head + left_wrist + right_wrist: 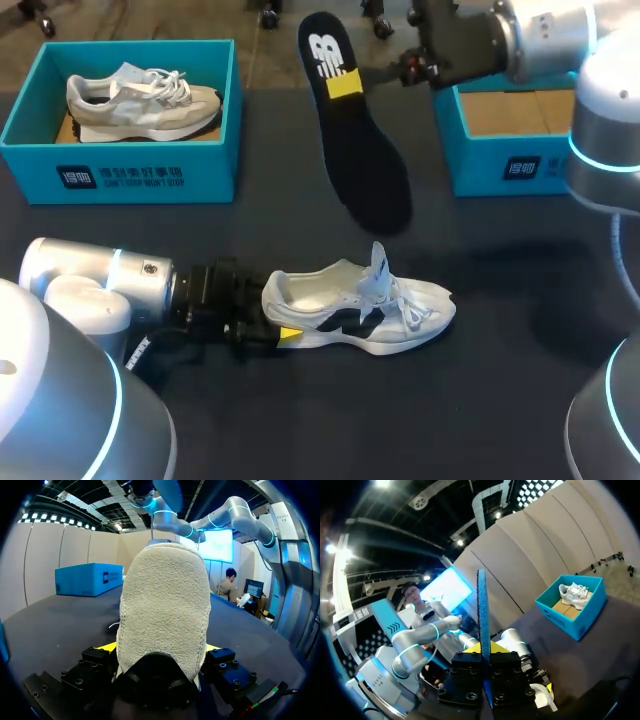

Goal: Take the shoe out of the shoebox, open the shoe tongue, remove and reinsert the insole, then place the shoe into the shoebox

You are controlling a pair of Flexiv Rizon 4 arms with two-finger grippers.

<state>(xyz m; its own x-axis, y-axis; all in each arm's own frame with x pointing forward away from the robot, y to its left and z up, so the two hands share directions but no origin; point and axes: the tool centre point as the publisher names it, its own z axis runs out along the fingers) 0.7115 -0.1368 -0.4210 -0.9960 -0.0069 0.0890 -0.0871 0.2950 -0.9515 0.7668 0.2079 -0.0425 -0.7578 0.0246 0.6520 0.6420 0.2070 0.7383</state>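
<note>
**A:** One dark table (480, 420) carries everything. What stands on it?

**B:** Two teal boxes at the far edge. The left shoebox (35, 160), at the far left corner, holds a grey shoe (140, 100). The right shoebox (478, 172), toward the far right corner, shows only its cardboard floor.

**A:** And the white shoe (360, 310)?

**B:** It stands on its sole near the middle, tongue raised. The left gripper (285, 335) is clamped across its heel. That looks like the stiffest part, so it is a sound hold. The upper would probably squash.

**A:** The insole (365, 170)?

**B:** It is out of the shoe, held in the air between the boxes. The right gripper (345, 85) pinches it near its heel end. It is thin, and I judge it light and floppy.

**A:** Writing?

**B:** A white logo (325, 52) sits on the insole's heel. Each box front has a dark label (118, 178) with white print. I leave these unread.
</note>
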